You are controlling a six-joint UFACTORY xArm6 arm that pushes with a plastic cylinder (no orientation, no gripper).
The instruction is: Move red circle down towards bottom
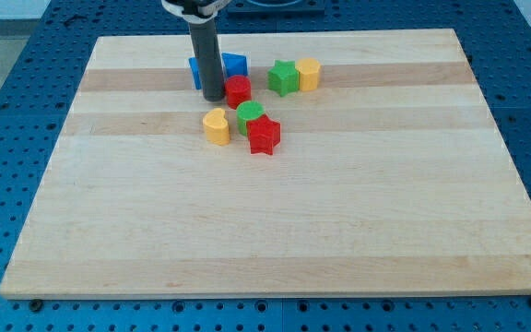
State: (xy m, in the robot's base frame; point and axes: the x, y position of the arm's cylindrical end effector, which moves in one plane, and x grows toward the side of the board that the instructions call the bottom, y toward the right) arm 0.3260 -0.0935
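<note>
Tip: my tip point(214, 98) rests on the wooden board point(275, 240), rod upright (no jaws, holding nothing), touching the red circle's left side.
Red circle: red circle point(239, 90) near the view's top, above the green circle point(250, 114).
Neighbours: blue blocks point(235, 65) behind the rod; red star point(264, 135), yellow heart point(216, 126) below.

Red circle point(238, 90) and star point(264, 135); green star point(283, 77); pale striped wooden board point(339, 221)
</note>
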